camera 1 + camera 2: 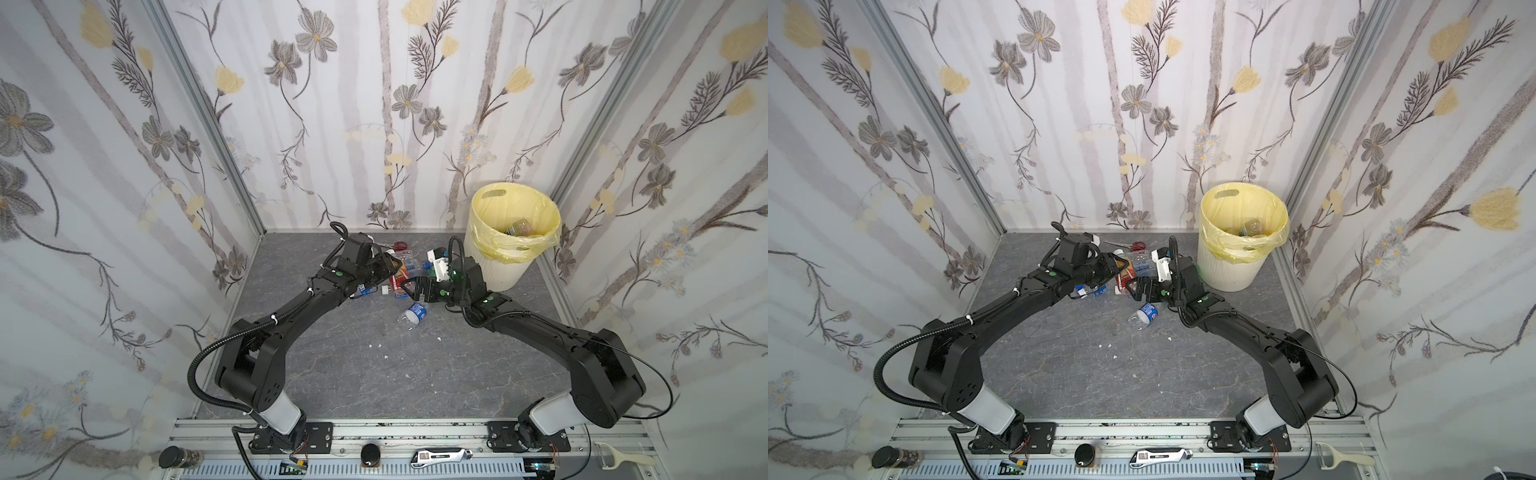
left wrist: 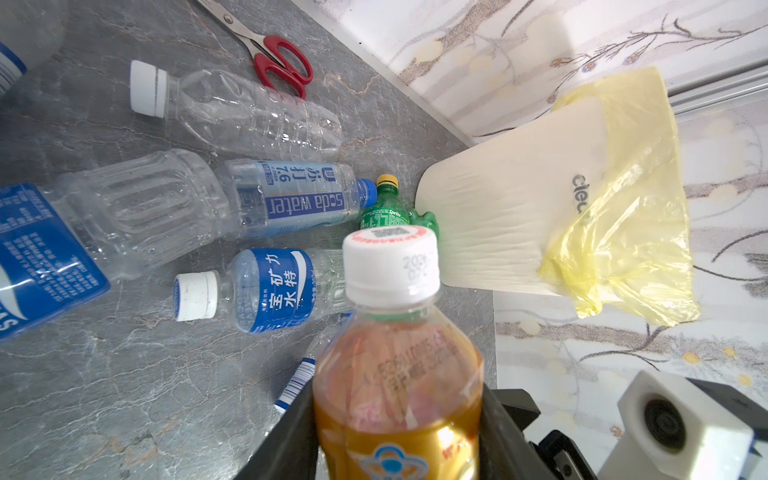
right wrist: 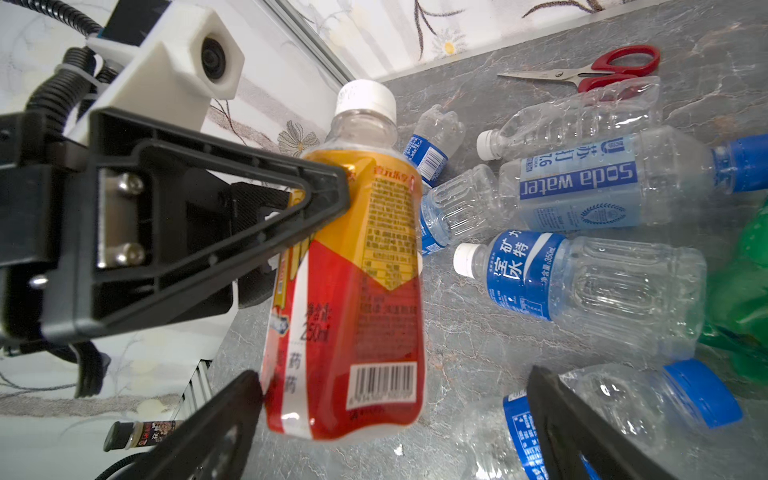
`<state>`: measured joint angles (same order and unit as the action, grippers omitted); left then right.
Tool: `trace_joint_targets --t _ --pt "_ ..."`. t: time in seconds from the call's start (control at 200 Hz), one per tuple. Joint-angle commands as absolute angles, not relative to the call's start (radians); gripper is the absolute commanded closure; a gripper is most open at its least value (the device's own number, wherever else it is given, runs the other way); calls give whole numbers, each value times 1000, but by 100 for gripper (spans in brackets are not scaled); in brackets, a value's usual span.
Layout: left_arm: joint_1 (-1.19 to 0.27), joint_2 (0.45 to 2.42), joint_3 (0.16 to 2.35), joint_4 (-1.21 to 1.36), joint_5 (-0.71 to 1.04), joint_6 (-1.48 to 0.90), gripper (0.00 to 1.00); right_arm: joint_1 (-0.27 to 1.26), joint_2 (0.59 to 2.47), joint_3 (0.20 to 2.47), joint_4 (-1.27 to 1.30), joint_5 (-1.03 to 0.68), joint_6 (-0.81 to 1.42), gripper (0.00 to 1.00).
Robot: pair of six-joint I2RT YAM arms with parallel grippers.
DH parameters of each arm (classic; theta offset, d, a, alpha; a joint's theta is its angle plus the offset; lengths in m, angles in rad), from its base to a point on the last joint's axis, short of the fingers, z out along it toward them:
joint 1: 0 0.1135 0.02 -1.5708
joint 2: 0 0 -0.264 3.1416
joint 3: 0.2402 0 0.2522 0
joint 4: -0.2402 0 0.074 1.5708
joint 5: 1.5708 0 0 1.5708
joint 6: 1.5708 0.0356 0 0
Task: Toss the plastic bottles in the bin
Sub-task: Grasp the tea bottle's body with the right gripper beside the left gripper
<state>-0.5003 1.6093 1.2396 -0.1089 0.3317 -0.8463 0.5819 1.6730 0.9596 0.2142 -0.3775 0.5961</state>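
The left end effector point(image 1: 392, 266) grips the orange-labelled bottle point(image 2: 395, 374) above the other plastic bottles point(image 2: 291, 199) on the far tabletop point(image 1: 374, 374), apparently offering it to the wide-open right end effector point(image 1: 415, 289), which sits nearer the far-right bin point(image 1: 498, 272).

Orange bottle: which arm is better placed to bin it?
Probably right: the open right gripper is at the bottle that the left gripper holds, and the bin stands on that side.
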Motion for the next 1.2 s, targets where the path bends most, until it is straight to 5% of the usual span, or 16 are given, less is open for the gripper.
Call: trace_joint_targets --t 0.0,0.669,1.194 --pt "-505 1597 1252 -94 351 -867 48 577 1690 966 313 -429 654 1" --pt "-532 1605 1282 -86 340 -896 47 573 1735 958 439 -482 759 30" --pt "-525 1583 1281 -86 308 -899 24 568 1715 939 416 -463 760 45"
